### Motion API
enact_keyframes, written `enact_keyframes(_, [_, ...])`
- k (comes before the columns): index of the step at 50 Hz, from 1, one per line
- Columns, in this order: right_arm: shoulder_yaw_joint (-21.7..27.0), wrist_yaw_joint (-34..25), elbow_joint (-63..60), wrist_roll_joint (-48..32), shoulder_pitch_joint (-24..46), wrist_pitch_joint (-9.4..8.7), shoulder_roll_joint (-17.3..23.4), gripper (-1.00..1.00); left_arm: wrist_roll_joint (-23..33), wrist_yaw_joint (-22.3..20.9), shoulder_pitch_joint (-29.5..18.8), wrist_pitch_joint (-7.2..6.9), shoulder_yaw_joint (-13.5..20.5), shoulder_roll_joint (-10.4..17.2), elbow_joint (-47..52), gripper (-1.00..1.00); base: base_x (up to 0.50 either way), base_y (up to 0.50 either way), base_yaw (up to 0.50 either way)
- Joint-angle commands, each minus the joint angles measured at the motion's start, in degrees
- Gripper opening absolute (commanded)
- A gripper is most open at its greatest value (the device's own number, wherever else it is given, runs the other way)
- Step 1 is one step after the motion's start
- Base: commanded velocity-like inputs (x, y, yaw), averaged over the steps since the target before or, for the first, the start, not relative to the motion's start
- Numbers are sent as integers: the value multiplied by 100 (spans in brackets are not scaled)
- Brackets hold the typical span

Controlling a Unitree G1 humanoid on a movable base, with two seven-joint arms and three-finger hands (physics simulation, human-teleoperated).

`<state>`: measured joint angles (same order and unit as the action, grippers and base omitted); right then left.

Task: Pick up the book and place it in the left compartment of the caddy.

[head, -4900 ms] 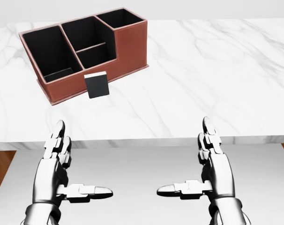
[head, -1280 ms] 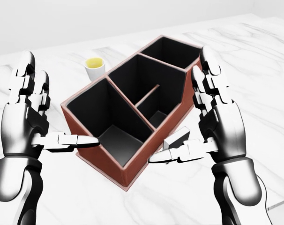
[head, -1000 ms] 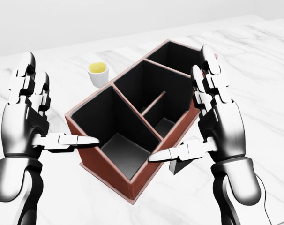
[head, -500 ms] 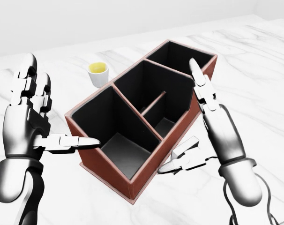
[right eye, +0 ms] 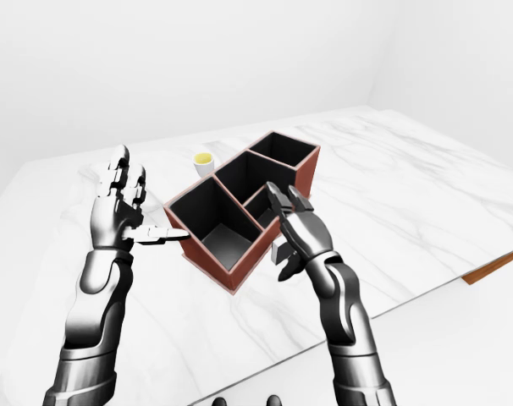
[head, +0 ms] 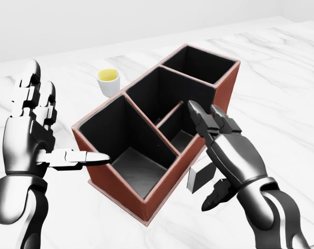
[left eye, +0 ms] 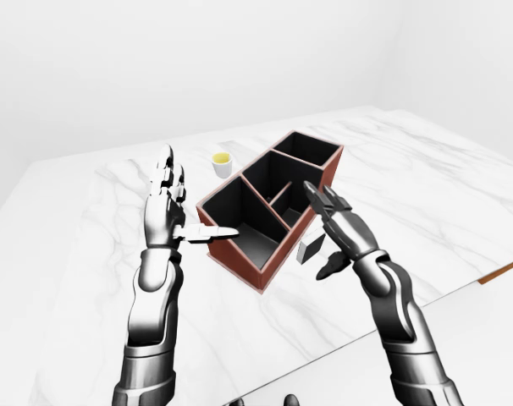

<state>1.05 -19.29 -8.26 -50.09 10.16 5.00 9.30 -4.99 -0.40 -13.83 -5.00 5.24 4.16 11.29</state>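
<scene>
The book (head: 200,178) is a small grey slab standing tilted on the marble table, right beside the caddy's long lower-right wall. The caddy (head: 118,189) is a red-brown box with black compartments, set at an angle; its big left compartment (head: 132,165) holds nothing. My right hand (head: 211,161) is open, palm down over the book, fingers stretched toward the caddy and thumb (head: 215,197) just right of the book. It does not close round the book. My left hand (head: 58,124) is open and upright to the left of the caddy, its thumb almost touching the wall.
A white cup (head: 108,81) of yellow liquid stands just beyond the caddy's upper-left side. In the left-eye view the marble table's near edge (left eye: 392,320) runs below my arms, with a strip of wooden floor (left eye: 504,271) at the right.
The camera came close to the caddy. In the last second my right hand tipped from upright to palm down over the book. The left hand barely moved.
</scene>
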Motion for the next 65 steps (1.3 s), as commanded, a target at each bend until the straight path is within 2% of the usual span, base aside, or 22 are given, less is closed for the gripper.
enact_keyframes(1, [-66, 27, 428, -778, 44, 0, 30, 100, -7, -1, -23, 0, 7, 9, -9, 100, 0, 0, 0])
enact_keyframes(17, [-225, 557, 1503, -1335, 309, 0, 87, 100, 4, 4, -46, 0, -9, 4, -64, 100, 0, 0, 0])
enact_keyframes(39, [-351, 1152, 2612, -1673, 458, 0, 184, 100, 13, -5, -16, 0, -17, -10, -81, 100, 0, 0, 0])
enact_keyframes(65, [-585, 1758, 4003, -2101, 1091, 0, 176, 100, 40, -13, -24, 0, -32, -14, -141, 100, 0, 0, 0])
